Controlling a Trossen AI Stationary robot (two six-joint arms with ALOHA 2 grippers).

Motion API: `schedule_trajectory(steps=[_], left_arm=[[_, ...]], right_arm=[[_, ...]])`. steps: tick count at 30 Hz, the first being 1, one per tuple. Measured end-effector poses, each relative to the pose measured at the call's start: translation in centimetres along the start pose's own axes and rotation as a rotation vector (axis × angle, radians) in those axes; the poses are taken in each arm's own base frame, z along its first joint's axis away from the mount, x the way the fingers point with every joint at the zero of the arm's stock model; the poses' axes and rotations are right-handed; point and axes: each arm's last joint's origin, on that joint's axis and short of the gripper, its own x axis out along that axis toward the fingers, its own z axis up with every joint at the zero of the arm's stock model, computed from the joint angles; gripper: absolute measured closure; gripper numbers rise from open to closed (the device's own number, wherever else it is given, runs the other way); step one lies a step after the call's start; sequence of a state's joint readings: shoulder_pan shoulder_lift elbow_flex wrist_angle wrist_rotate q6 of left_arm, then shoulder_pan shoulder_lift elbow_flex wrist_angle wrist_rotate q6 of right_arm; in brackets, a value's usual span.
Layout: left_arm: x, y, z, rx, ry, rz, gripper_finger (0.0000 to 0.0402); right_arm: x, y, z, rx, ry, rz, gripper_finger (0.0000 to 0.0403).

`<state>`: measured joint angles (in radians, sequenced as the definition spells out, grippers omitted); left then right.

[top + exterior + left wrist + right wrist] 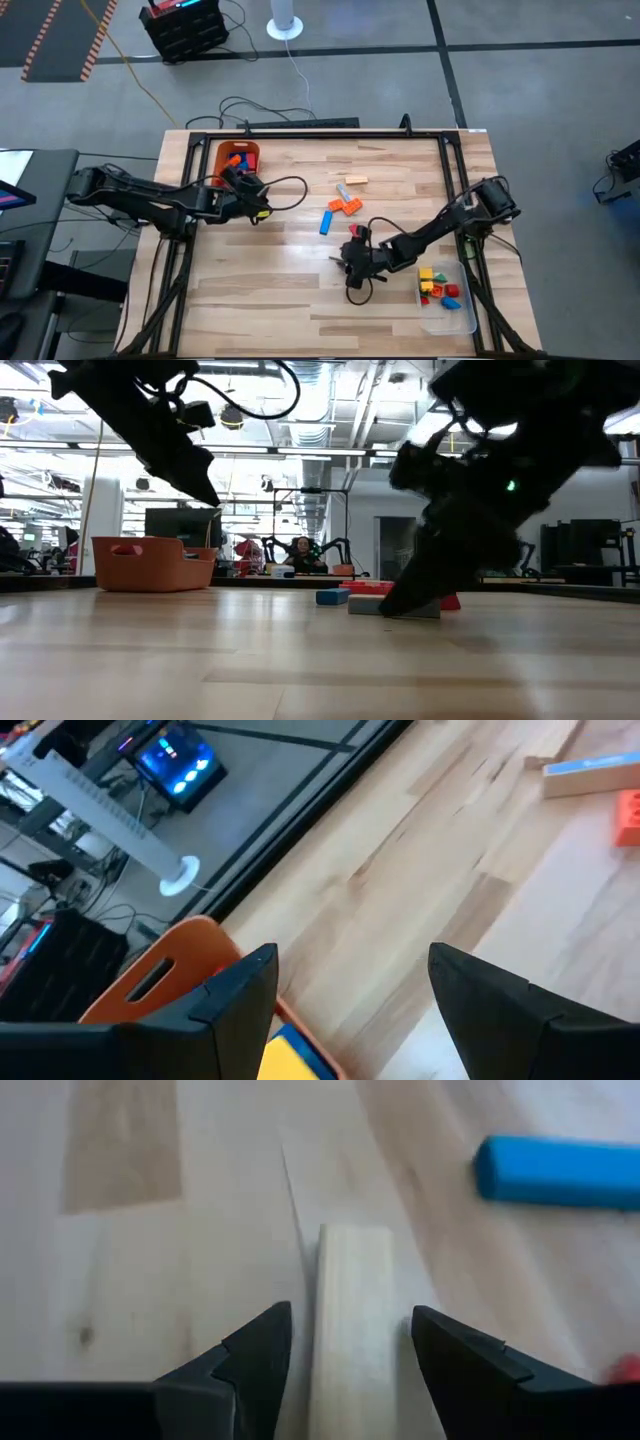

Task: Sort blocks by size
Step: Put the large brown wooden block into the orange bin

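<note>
A long tan block (355,1310) lies flat on the wooden table, between the fingers of my right gripper (350,1325). That gripper is open and low over the table's near middle (352,262). A narrow gap shows on each side of the block. My left gripper (350,960) is open and holds nothing. It hangs over the near rim of the orange bin (237,160) at the far left. More blocks lie loose mid-table: a blue one (327,222), orange ones (345,205), a tan one (355,181) and a red one (357,230).
A clear tray (462,318) at the near right holds several small coloured blocks. Inside the orange bin (170,970) lie a blue and a yellow block (290,1055). A dark metal frame (300,133) borders the table. Loose blocks lie between the two arms.
</note>
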<state>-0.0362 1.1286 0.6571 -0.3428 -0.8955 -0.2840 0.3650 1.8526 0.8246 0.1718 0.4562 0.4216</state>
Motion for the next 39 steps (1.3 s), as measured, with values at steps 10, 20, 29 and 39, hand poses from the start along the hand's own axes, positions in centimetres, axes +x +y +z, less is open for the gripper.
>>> schedule_trajectory(steps=[10,20,29,39], left_arm=[[-0.9,-1.1,0.0,0.041,-0.015,-0.134,0.0148],[-2.6,-2.9,1.4,0.233,-0.188,-0.373,0.0148],[-4.0,-7.5,1.1,0.547,-0.41,-0.684,0.0148],[-4.2,-13.3,-0.6,0.853,-0.663,-0.474,0.0148]], right_arm=[[0.8,0.4,-0.4,0.023,-0.006,0.012,0.0206],[-0.9,-0.8,1.5,-0.013,-0.025,0.032,0.0275],[-3.1,-2.8,6.8,0.109,-0.253,0.305,0.0275],[-3.2,-3.1,7.6,0.17,-0.284,0.449,0.0264]])
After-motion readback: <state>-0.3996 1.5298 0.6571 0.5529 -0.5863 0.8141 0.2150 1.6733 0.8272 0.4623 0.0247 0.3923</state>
